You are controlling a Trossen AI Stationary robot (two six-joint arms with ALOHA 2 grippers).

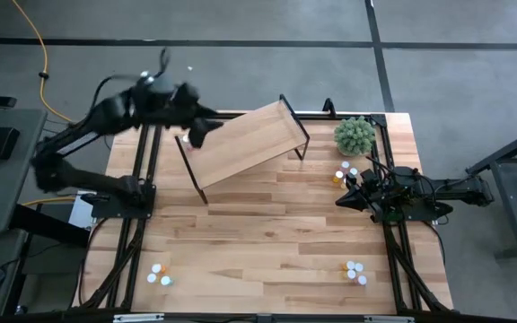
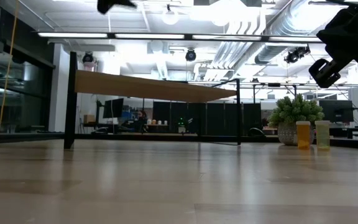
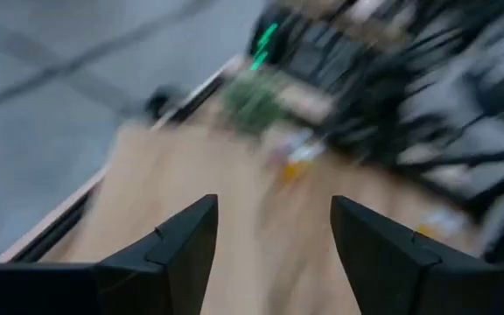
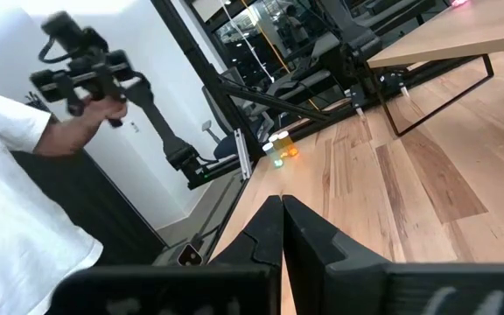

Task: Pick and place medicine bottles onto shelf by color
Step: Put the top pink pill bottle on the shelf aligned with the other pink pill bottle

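From above, my left end effector (image 1: 206, 128) is up over the far-left corner of the shelf (image 1: 249, 144), and its wrist view shows the two fingers (image 3: 182, 249) spread apart with nothing between them, so it is released and carrying no bottle. The shelf sits skewed on the table (image 1: 267, 242), its long axis running diagonally from the left arm's side toward the fuzzy green plant (image 1: 355, 135). There seems to be something small and pinkish just at the shelf's left edge under that arm, but I cannot say whether it is a bottle. The medicine bottles I can make out are all off the shelf: a cluster by the plant (image 1: 346, 172), one at the table's front right (image 1: 354, 272), and one at the front left (image 1: 159, 274). What matters for my next move is direction. From the left end effector the front-left cluster lies well apart, straight back toward the table's front edge on that arm's own side, so I judge that is its natural next pick. The right end effector (image 1: 341, 199) is clenched shut on nothing, its fingers pressed together in its wrist view, and it sits just beside the cluster by the plant, much nearer to those bottles than the left arm is. In the low view two of those bottles stand upright beside the plant, an orange one (image 2: 302, 134) and a pale yellow one (image 2: 322, 134), so a grasp from above or from the side both look feasible to me.
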